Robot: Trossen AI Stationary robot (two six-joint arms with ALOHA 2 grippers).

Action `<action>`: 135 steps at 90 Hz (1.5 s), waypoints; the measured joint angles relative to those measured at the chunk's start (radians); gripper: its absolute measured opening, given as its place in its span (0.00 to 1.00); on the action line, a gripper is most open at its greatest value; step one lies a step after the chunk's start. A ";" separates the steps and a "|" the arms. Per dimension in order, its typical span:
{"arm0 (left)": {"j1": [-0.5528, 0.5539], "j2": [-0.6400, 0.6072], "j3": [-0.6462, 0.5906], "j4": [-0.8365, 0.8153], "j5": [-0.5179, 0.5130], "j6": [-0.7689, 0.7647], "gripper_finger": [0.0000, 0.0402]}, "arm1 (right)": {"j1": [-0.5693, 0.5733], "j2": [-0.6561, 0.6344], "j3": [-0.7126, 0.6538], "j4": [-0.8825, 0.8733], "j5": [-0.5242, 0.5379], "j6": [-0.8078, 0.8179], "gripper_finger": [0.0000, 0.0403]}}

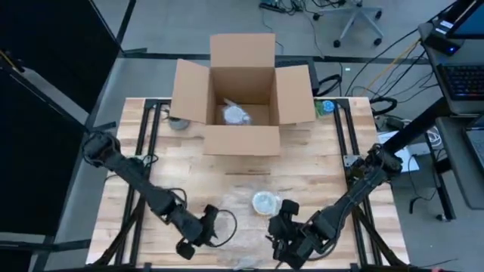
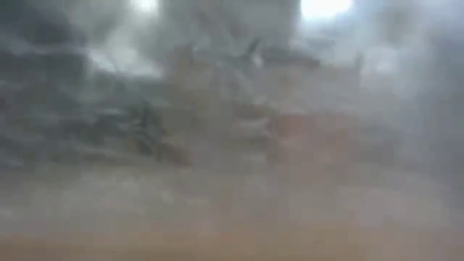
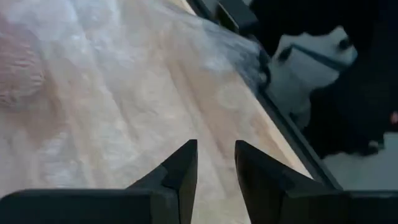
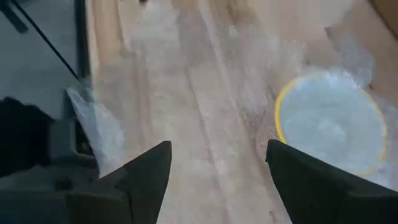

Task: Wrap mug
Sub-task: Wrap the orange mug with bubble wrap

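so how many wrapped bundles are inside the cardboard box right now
1. A single bubble-wrapped bundle lies on the floor of the open cardboard box, toward its left side in the high view. The near wall hides a strip of the floor, so something small could sit there unseen.

Yellow-rimmed mug [image 4: 329, 121]; brown cardboard box [image 1: 242, 91]; pale striped wood table [image 1: 318, 177].

one open cardboard box [image 1: 242, 94], one wrapped bundle [image 1: 235, 114] inside it, one yellow-rimmed mug [image 1: 265, 202], two grippers.
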 joint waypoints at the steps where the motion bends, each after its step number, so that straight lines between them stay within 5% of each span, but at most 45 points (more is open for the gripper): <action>1: -0.006 0.003 0.000 0.003 -0.006 0.000 0.24 | 0.001 0.000 0.000 0.002 0.004 0.000 0.62; 19: -0.093 0.081 0.002 0.095 -0.133 0.002 0.24 | 0.021 0.000 0.000 0.013 0.018 0.030 0.62; 46: -0.152 0.238 0.099 0.143 -0.181 0.011 0.24 | 0.046 0.000 0.000 0.017 0.019 0.066 0.62; 68: -0.141 0.349 0.163 0.133 -0.357 0.021 0.24 | 0.058 0.015 -0.001 0.029 0.037 0.112 0.62; 90: -0.143 0.372 0.165 0.176 -0.262 -0.050 0.24 | 0.071 0.070 -0.001 0.070 0.039 0.130 0.62; 118: -0.132 0.371 0.153 0.129 -0.379 -0.051 0.24 | 0.073 0.092 -0.002 0.104 0.040 0.156 0.62; 135: -0.117 0.383 0.153 0.143 -0.341 -0.052 0.24 | 0.075 0.092 -0.002 0.113 0.041 0.140 0.62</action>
